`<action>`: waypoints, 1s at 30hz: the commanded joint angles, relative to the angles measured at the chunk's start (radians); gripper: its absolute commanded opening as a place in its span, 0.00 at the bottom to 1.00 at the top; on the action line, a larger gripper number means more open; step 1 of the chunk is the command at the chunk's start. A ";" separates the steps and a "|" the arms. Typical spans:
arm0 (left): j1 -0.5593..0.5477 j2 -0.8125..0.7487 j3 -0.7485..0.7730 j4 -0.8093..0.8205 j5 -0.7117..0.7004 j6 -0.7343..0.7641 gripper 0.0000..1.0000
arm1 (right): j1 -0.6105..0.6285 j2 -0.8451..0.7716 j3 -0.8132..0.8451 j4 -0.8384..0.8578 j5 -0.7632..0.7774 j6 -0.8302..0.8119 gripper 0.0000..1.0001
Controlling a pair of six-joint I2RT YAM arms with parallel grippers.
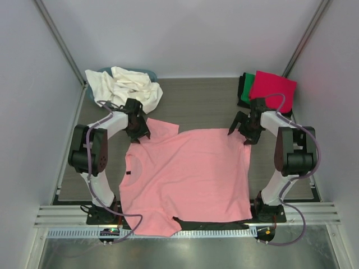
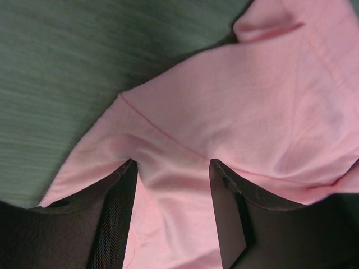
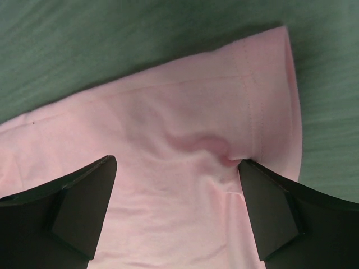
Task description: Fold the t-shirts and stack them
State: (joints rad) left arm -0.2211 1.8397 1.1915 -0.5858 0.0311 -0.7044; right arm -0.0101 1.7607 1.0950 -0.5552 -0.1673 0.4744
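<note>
A salmon pink t-shirt (image 1: 185, 174) lies spread flat on the grey table, neck to the left, one sleeve at the far left (image 1: 162, 128). My left gripper (image 1: 137, 132) is open, its fingers set down on the shirt near that sleeve; in the left wrist view pink cloth (image 2: 235, 101) lies between the spread fingertips (image 2: 173, 168). My right gripper (image 1: 242, 132) is open at the shirt's far right corner; in the right wrist view its tips (image 3: 176, 165) are both on the cloth (image 3: 258, 101), and the right finger (image 3: 263, 207) pushes up a small wrinkle. Neither holds cloth.
A heap of cream white shirts (image 1: 126, 85) lies over the teal tub (image 1: 147, 72) at the back left. A folded magenta red shirt (image 1: 273, 89) lies on green (image 1: 244, 89) and black ones at the back right. A dark strip (image 1: 216, 225) shows under the pink shirt's near edge.
</note>
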 commanded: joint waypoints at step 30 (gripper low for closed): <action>-0.185 -0.624 -0.157 -0.371 -0.163 -0.093 0.70 | 0.111 -0.382 0.116 -0.175 0.201 -0.016 1.00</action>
State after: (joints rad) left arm -0.3222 1.2999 1.1553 -0.8665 -0.1032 -0.7288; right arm 0.1070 1.5394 1.3392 -0.7067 -0.0246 0.4431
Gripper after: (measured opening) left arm 0.706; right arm 0.996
